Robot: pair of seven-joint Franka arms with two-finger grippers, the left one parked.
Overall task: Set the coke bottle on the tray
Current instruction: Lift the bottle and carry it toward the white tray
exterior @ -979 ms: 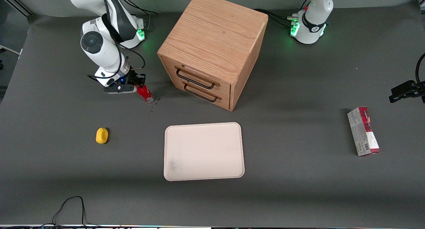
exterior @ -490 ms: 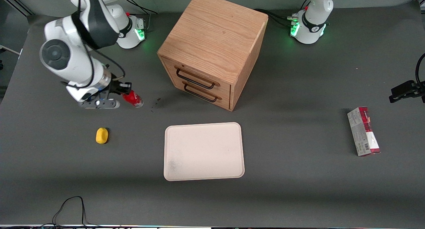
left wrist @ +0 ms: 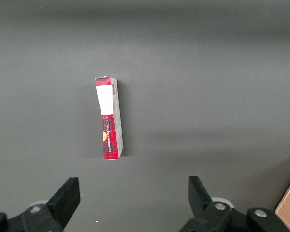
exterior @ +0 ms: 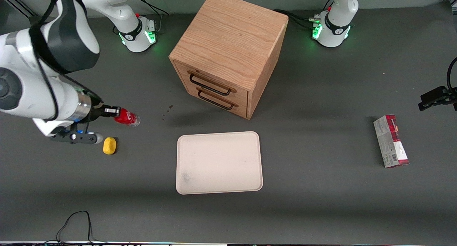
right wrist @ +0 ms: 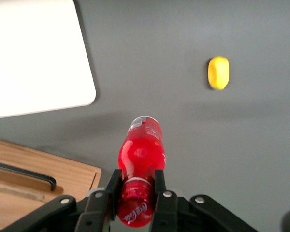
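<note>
the right arm fills the upper left of the front view, its big white and black links bent down and its wrist pointing sideways toward the frame's middle. the gripper (exterior: 116, 114) sits at the left of that view, about mid-height, raised off the table, its two black fingers (right wrist: 160, 186) clamped on the neck end of the coke bottle (exterior: 127, 118), which is held tilted.

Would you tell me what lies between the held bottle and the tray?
Only bare table: in the front view nothing sits between the bottle, clamped in the gripper, and the tray.
</note>
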